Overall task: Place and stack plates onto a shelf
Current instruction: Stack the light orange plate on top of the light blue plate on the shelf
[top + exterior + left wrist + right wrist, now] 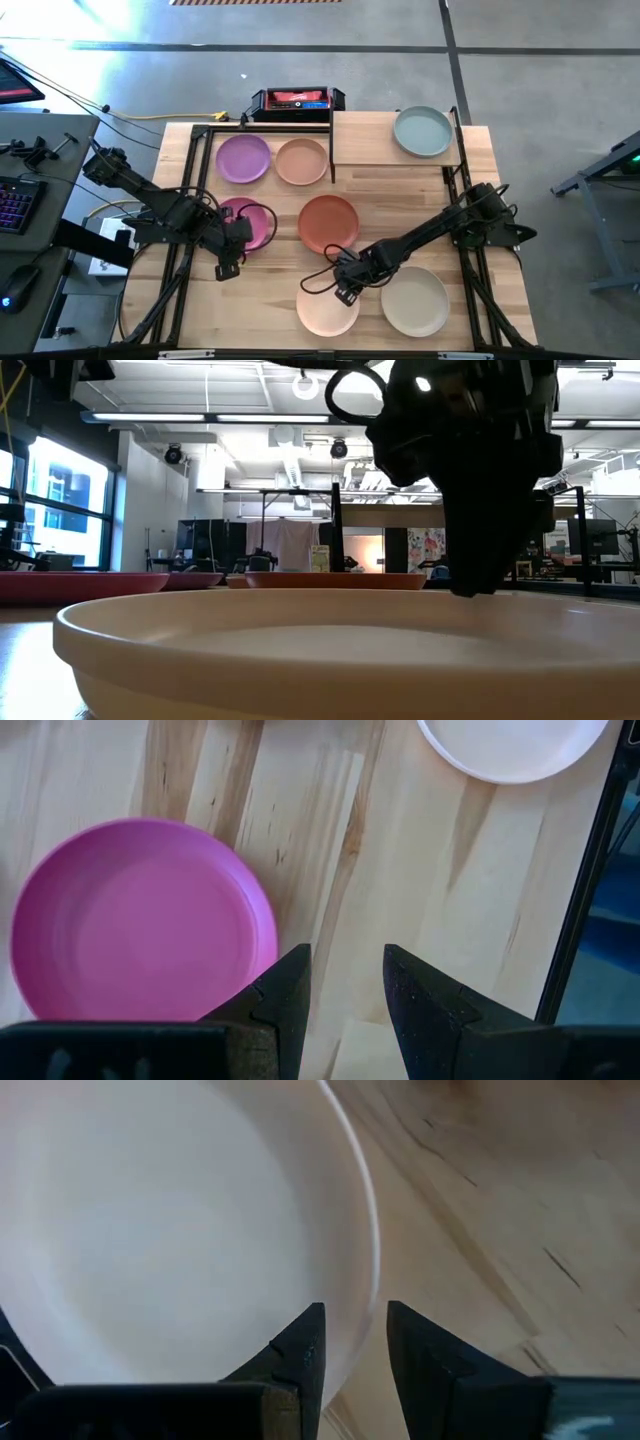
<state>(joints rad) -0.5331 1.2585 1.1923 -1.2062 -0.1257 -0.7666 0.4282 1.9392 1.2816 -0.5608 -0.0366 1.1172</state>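
My right gripper (356,1325) (345,292) is open low over the peach plate (325,312) (150,1210). One finger stands inside its rim (368,1270) and one outside, at the plate's far edge. The plate lies flat on the table and fills the low view (300,650). My left gripper (347,970) (226,268) is open over bare wood just beside the pink plate (258,226) (140,920), at its near side. The shelf (365,140) stands at the far edge with a teal plate (422,131) on it.
A beige plate (415,300) lies right of the peach one. A terracotta plate (328,222) sits mid-table, with purple (243,158) and tan (302,162) plates at the far left. Black frame rails (190,200) run along both table sides.
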